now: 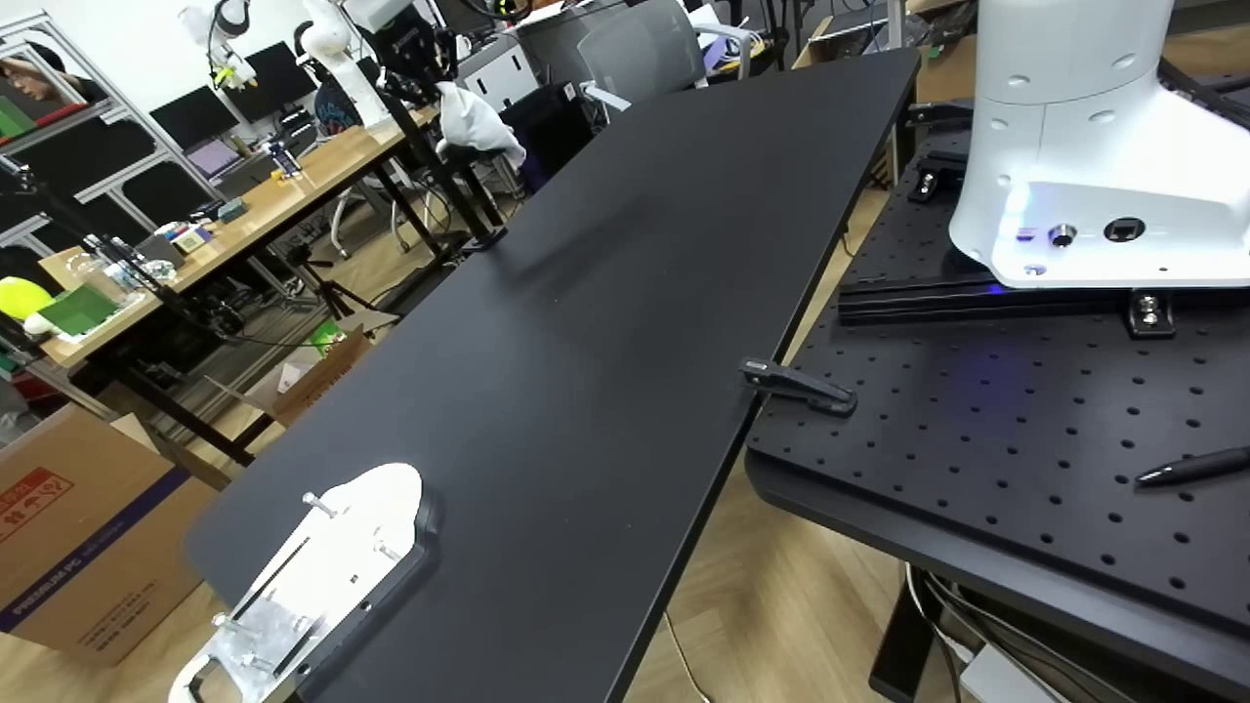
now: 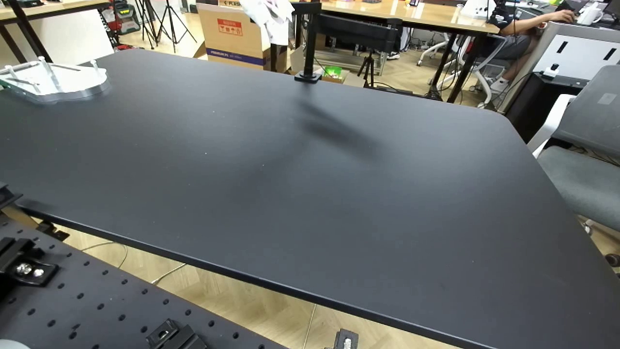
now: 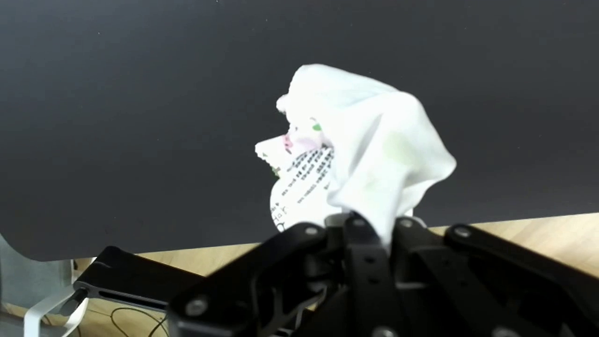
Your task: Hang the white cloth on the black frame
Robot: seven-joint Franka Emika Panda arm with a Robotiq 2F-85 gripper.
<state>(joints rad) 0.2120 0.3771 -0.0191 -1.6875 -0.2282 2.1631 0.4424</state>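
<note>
The white cloth [image 3: 374, 140] is crumpled and has printed text and small coloured patterns. My gripper [image 3: 383, 224] is shut on it, with a fold pinched between the fingertips. The cloth also shows in both exterior views [image 1: 474, 119] [image 2: 277, 22], raised above the table's far edge. The black frame, a post with a bar, stands clamped at that edge [image 2: 356, 33] [image 1: 457, 195]. Its bar shows in the wrist view [image 3: 140, 278], lower left of the cloth. In an exterior view the cloth is beside the post; I cannot tell whether they touch. The gripper also shows at the top [image 1: 430, 83].
A white plate with pegs [image 1: 342, 547] lies at one table end. A black clamp [image 1: 799, 384] joins the dark table [image 2: 310, 194] and the perforated robot base board [image 1: 977, 420]. A grey chair [image 2: 581, 169] and a cardboard box [image 2: 232, 41] stand beyond the table.
</note>
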